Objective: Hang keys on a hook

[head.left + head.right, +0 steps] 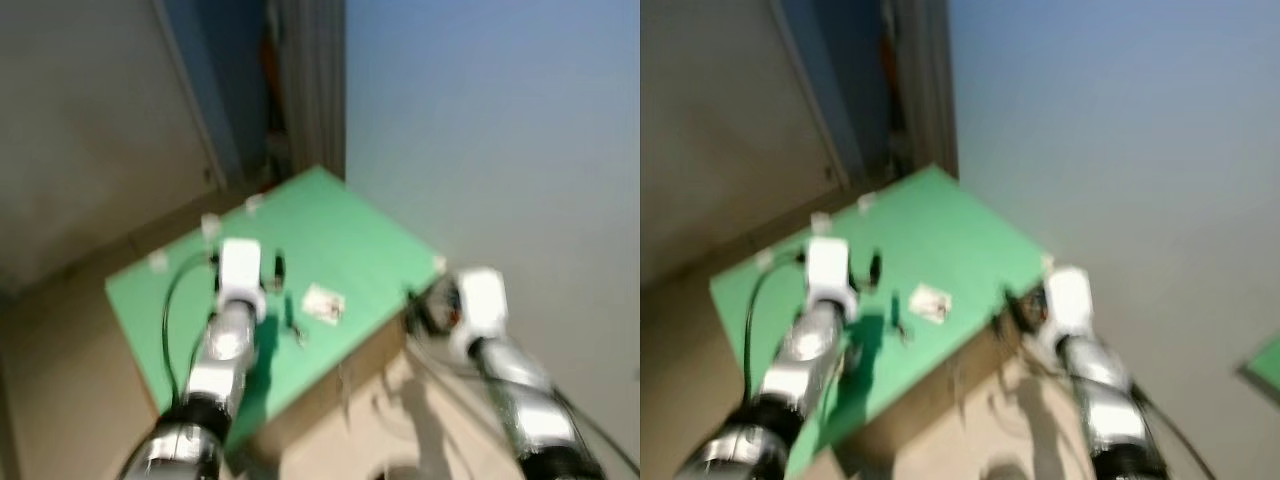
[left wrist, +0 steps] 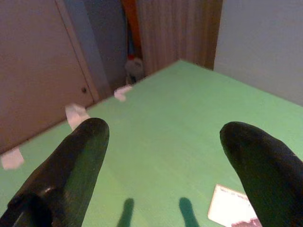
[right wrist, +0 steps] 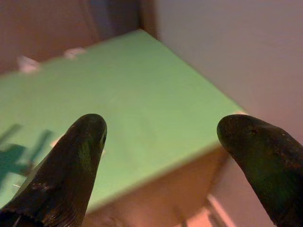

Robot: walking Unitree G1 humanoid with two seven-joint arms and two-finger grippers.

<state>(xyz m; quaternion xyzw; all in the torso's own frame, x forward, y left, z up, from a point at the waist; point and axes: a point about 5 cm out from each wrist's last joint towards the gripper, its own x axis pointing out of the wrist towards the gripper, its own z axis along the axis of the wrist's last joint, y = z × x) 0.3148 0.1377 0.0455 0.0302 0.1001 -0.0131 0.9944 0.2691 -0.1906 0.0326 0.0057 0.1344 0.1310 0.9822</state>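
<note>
Both grippers spread wide over the green box, nothing held.

The head views are blurred, so the small stuff is hard to read: the keys [image 1: 296, 328] look like a thin dark bit lying on the green top [image 1: 340, 235], just beside a pale card or tag [image 1: 323, 302] whose markings can't be made out. The left gripper [image 2: 163, 156] hovers above the green top near them, fingers [image 2: 71, 165] well apart and empty; the card's corner [image 2: 229, 205] is half hidden by one finger. The right gripper [image 3: 161, 151] hangs off the box's near corner beside the pale wall [image 1: 500, 130], fingers also apart, holding nothing. White tape scraps [image 2: 75, 114] dot the far edge by a door [image 1: 90, 120]. No hook can be made out.
</note>
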